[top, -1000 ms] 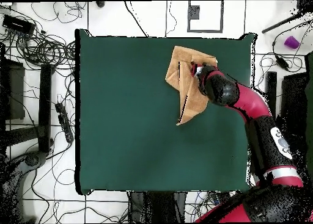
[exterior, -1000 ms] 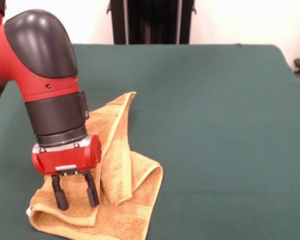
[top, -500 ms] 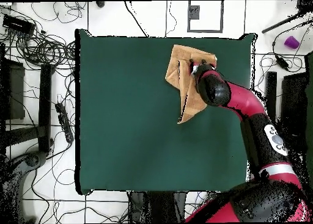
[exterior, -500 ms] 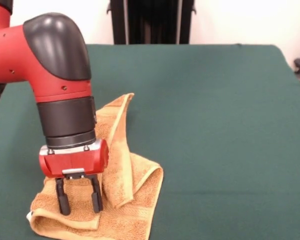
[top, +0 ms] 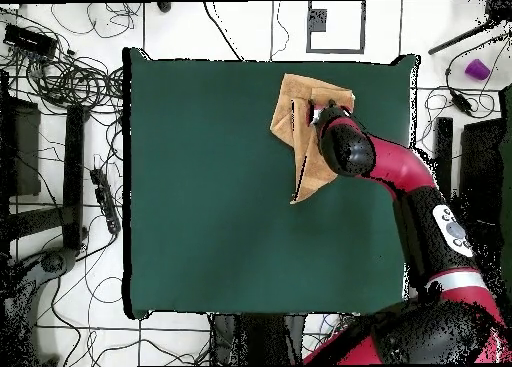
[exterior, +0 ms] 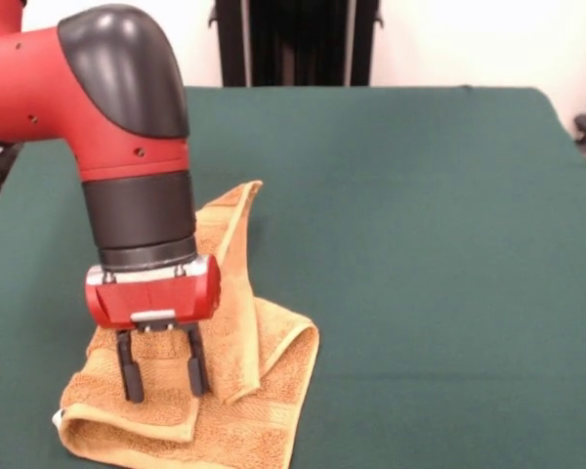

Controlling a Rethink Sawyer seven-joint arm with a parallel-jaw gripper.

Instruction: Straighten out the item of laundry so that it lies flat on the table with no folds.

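Front view, folded towel long axis near-to-far, end effector above.

There is one towel, lying on one table. One robot arm hangs over them with one gripper (two dark fingers on it). One small white tag shows at the towel's corner.

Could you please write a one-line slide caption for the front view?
Sawyer's gripper, jaws open, poised over a folded golden-orange towel on the green table.
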